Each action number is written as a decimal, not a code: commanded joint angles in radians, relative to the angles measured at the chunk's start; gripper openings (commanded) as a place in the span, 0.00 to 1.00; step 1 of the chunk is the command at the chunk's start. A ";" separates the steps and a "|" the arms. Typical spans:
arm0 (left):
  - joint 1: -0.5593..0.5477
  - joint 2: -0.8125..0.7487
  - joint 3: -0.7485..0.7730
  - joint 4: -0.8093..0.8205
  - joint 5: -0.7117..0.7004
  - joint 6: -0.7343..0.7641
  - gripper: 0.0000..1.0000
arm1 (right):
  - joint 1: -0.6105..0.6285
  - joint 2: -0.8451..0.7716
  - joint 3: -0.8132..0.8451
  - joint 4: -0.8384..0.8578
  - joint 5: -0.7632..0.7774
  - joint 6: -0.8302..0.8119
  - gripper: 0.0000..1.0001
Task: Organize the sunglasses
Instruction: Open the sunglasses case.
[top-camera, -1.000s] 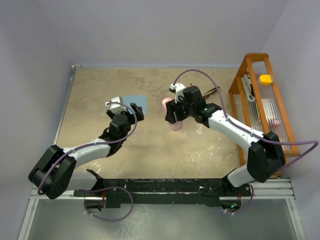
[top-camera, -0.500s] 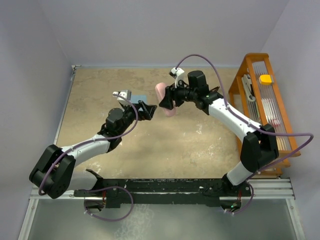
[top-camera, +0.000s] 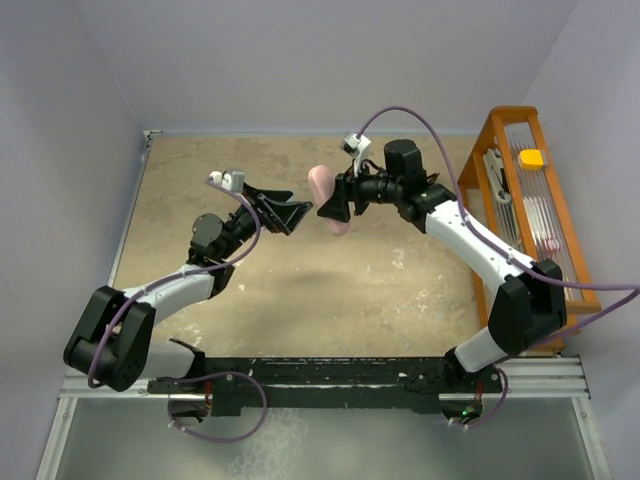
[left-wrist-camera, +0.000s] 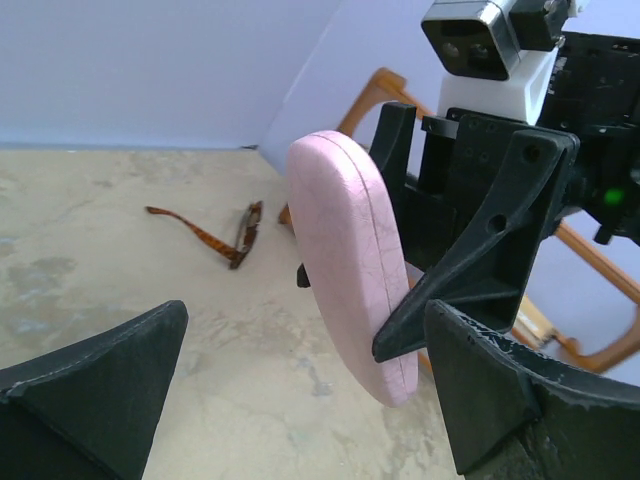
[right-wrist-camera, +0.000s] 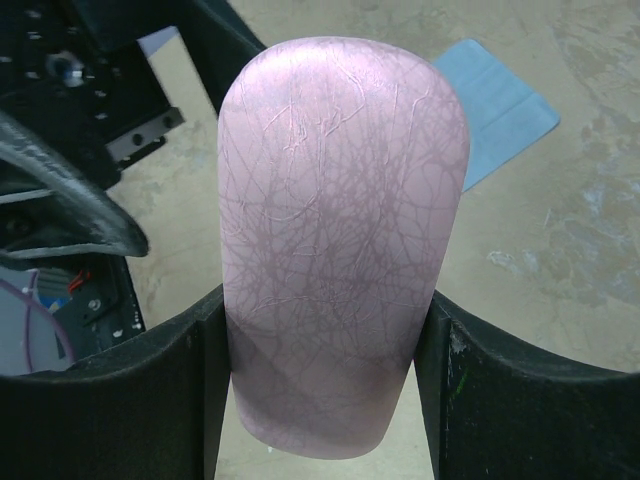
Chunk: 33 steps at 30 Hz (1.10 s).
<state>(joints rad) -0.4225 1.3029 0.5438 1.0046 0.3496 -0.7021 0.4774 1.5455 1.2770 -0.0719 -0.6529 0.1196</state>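
Above the middle of the table (top-camera: 200, 170), the right jaws are clenched across the width of a pink case (top-camera: 322, 190), holding it in the air with one rounded end pointing down and the other up. The grip sits low on the case in the right wrist view, leaving most of its shell free. The seam running along its edge looks shut. That free length seems to be offered to the left jaws, which stand released and spread wide. They face the case from the left, one finger showing on each side of it in the left wrist view, and touch nothing. Held this way, the case looks set up for a second grip, so that the two arms can pull the lid open between them. The sunglasses (left-wrist-camera: 225, 232) lie on the table beyond the case, toward the wooden rack (top-camera: 480, 160), with their temple arms spread, well apart from both jaws and not yet touched. A light blue cloth (right-wrist-camera: 500, 110) lies flat on the table below.
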 joint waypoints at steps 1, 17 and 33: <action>0.023 0.066 -0.014 0.322 0.203 -0.160 0.99 | -0.001 -0.081 0.002 0.033 -0.095 -0.004 0.00; 0.046 0.122 -0.024 0.718 0.336 -0.353 1.00 | 0.003 -0.113 0.016 0.090 -0.229 0.125 0.00; 0.046 0.063 -0.015 0.718 0.340 -0.380 1.00 | 0.095 -0.158 0.037 0.032 -0.254 0.112 0.00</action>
<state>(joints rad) -0.3836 1.4071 0.5068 1.5196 0.6857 -1.0592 0.5709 1.4654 1.2881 -0.0731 -0.8593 0.2256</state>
